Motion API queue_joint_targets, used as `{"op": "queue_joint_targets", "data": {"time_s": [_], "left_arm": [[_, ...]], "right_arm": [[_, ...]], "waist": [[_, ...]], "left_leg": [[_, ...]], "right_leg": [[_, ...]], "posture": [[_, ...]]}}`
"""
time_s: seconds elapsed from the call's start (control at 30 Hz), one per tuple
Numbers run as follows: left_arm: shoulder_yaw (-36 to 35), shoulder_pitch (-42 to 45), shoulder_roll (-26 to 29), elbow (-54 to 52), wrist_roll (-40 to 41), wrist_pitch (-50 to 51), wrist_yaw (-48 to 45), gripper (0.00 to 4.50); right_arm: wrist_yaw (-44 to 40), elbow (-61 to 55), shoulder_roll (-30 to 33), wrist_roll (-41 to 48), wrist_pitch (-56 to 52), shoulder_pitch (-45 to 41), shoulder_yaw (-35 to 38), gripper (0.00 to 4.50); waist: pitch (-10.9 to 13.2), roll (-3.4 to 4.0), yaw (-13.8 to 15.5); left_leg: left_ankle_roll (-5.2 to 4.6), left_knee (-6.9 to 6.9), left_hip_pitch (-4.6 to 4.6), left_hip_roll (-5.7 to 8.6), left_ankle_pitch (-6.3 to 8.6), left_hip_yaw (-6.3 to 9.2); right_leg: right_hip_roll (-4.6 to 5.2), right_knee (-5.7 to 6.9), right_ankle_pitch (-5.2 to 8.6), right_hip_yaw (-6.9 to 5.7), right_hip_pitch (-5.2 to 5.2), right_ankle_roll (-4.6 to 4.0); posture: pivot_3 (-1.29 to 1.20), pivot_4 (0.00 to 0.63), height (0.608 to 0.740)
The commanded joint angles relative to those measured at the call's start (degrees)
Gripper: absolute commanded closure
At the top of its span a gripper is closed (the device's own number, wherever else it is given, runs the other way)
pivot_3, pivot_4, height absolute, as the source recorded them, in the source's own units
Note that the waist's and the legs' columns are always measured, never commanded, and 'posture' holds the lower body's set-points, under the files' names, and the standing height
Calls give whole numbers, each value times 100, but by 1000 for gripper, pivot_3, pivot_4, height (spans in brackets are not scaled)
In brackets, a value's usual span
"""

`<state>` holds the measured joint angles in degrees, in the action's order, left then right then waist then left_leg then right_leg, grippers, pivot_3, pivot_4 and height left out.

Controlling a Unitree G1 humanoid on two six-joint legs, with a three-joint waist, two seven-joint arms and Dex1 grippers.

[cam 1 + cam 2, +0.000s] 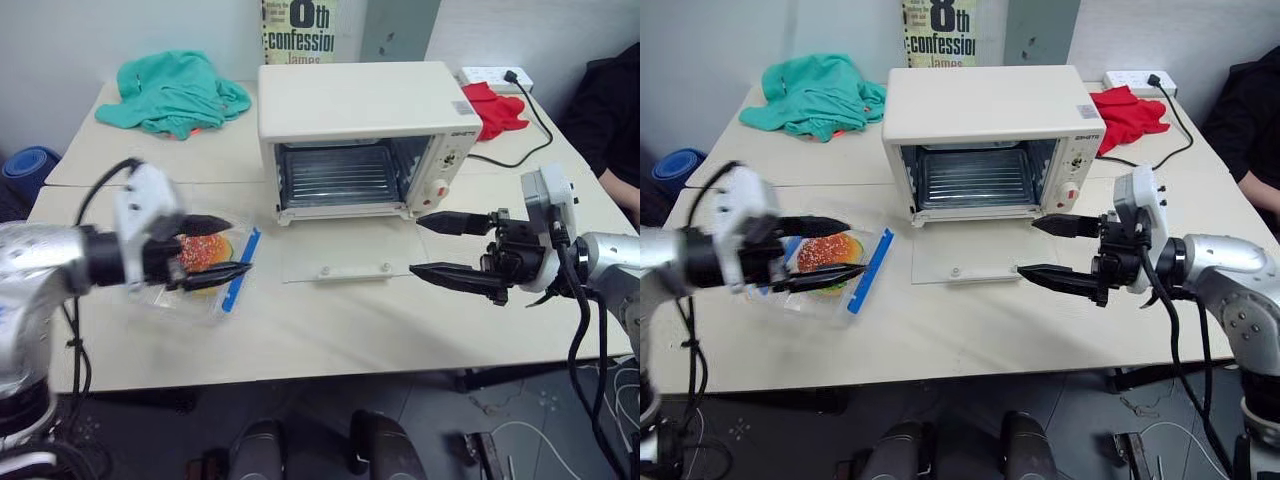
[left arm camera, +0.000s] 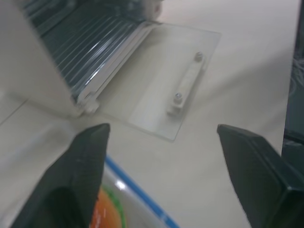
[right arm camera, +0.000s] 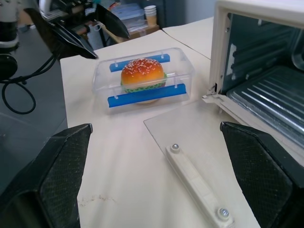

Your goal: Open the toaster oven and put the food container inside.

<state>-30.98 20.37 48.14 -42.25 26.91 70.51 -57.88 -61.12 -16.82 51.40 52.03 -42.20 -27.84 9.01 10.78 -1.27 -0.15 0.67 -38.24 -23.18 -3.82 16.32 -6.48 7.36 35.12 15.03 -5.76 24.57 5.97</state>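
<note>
Toaster oven (image 1: 360, 135) with door (image 1: 345, 250) lowered flat; food container (image 3: 145, 78) rests on the table (image 1: 330, 330) left of it. Left gripper (image 1: 215, 247) above the container and right gripper (image 1: 440, 245): fingers spread, grasping nothing.

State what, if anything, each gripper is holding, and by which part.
Nothing is held. The left gripper stands open above the food container, which rests on the table; the right gripper is open and empty.
</note>
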Motion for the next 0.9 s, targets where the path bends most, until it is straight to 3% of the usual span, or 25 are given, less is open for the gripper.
{"op": "queue_joint_targets", "data": {"time_s": [0.03,0.13,0.23,0.47,0.57,0.73,0.9], "left_arm": [[-1094,-572,-246,-742,81,780,546,15],[-1766,-806,-586,-1050,203,1420,796,15],[-2975,-1327,-1097,-1387,565,2148,585,15],[-4416,-2276,-2373,-1605,1451,2199,1533,15],[-4391,-2193,-2878,-1474,1794,2199,2628,15],[-3770,-1725,-3391,-1159,2366,2199,4904,15],[-3488,-1225,-4344,-877,3656,2199,7530,15]], "right_arm": [[-467,400,-117,-306,276,-422,-318,0],[-673,746,-330,-568,428,-711,-602,0],[-914,1036,-596,-772,555,-968,-846,0],[-1164,1329,-935,-997,630,-1167,-1015,0],[-1189,1343,-1036,-1065,640,-1149,-1052,0],[-1142,1225,-1116,-1073,565,-1072,-1014,0],[-1025,899,-1033,-952,387,-817,-832,0]], "waist": [[0,0,13],[-2,-4,24],[-2,-4,-3],[-3,-5,5],[-4,-7,27],[-6,-10,13],[-10,-16,16]], "left_leg": [[2,0,0,1,-1,2],[5,-3,-2,1,-3,10],[8,-3,-1,2,-3,8],[38,-3,0,-1,-11,10],[12,-11,0,5,4,24],[12,-20,2,5,4,34],[14,-19,2,6,7,48]], "right_leg": [[1,1,0,-1,-1,0],[0,2,0,-6,-3,-1],[1,3,0,-4,-3,-2],[2,5,5,-7,-1,-11],[10,11,4,-9,-10,-11],[11,34,4,-9,-12,-12],[14,40,4,-8,-11,-12]], "posture": [[0,150,740],[0,150,740],[0,150,740],[0,150,740],[0,150,740],[0,150,740],[0,150,740]]}}
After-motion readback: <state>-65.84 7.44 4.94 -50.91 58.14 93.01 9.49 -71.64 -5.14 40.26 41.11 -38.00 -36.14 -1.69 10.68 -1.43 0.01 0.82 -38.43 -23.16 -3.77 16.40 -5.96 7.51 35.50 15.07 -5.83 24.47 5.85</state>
